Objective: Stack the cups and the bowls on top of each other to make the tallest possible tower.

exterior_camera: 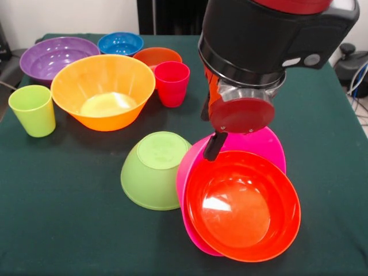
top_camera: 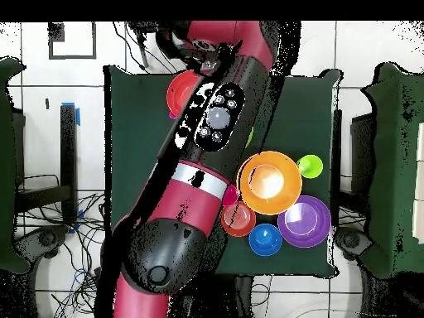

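Orange bowl (exterior_camera: 244, 208) tips inside the pink bowl (exterior_camera: 261, 145) (jaws open), so level both.

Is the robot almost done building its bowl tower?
Not yet. The orange bowl sits inside the pink bowl, leaning against the upside-down green bowl. The gripper is at the pink bowl's rim. The yellow bowl, purple bowl, blue bowl and cups wait unstacked.
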`<state>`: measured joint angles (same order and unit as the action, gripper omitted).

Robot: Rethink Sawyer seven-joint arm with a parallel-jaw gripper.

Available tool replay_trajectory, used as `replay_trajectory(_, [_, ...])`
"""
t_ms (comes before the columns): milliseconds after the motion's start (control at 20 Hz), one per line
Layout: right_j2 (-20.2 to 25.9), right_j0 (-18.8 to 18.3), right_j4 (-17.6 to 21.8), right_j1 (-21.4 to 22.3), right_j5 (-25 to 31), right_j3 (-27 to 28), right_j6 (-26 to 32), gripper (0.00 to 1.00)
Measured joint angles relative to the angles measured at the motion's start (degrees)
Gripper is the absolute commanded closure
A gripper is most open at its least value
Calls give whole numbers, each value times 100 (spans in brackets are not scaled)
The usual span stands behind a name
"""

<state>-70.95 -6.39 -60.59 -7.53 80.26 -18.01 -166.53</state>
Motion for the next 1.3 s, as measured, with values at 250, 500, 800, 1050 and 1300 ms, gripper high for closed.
replay_trajectory(250, [422,199,390,127,0,-309,0,0])
replay_trajectory(500, [696,337,680,198,-1,-558,0,0])
replay_trajectory(800, [1036,452,1055,223,-132,-837,0,0])
replay_trajectory(1050, [1328,469,1383,230,-404,-1046,0,0])
replay_trajectory(1300, [1526,469,1593,263,-546,-1178,0,0])
